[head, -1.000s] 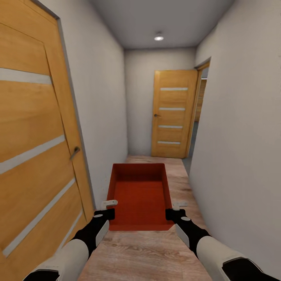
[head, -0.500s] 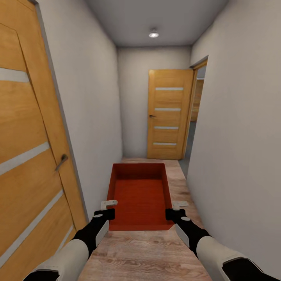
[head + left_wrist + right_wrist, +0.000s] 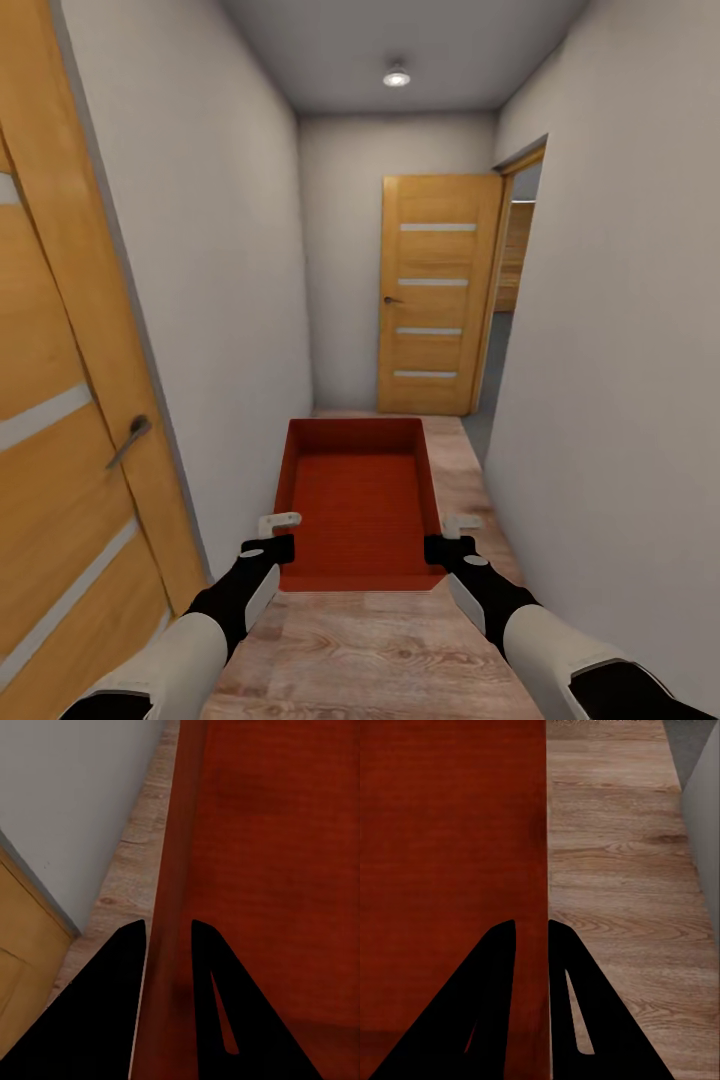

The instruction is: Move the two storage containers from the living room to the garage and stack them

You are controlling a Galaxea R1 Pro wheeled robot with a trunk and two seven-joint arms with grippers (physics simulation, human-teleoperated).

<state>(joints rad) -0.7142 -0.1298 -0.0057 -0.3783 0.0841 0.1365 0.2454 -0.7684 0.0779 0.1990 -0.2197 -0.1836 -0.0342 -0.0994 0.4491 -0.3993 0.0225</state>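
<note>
One orange-red storage container (image 3: 360, 495) hangs level in front of me over the wood-plank hallway floor, open side up and empty. My left gripper (image 3: 272, 535) is shut on its left wall near the close corner. In the left wrist view the thin wall (image 3: 166, 892) runs between the dark fingers of that gripper (image 3: 166, 924). My right gripper (image 3: 452, 535) is shut on the opposite wall, and the right wrist view has the container (image 3: 450, 832) beside that gripper (image 3: 532, 922), pinched at its rim. The living room is out of view.
I am in a narrow hallway with white walls close on both sides. A wooden door (image 3: 60, 420) with a handle stands near on the left. An open wooden door (image 3: 435, 295) stands against the wall at the far end. Beside it an open doorway (image 3: 515, 270) shows grey floor (image 3: 478, 425).
The whole view has moved forward along the hallway: the left door has slid back past me and the far door is nearer. Both grippers hold the container as before.
</note>
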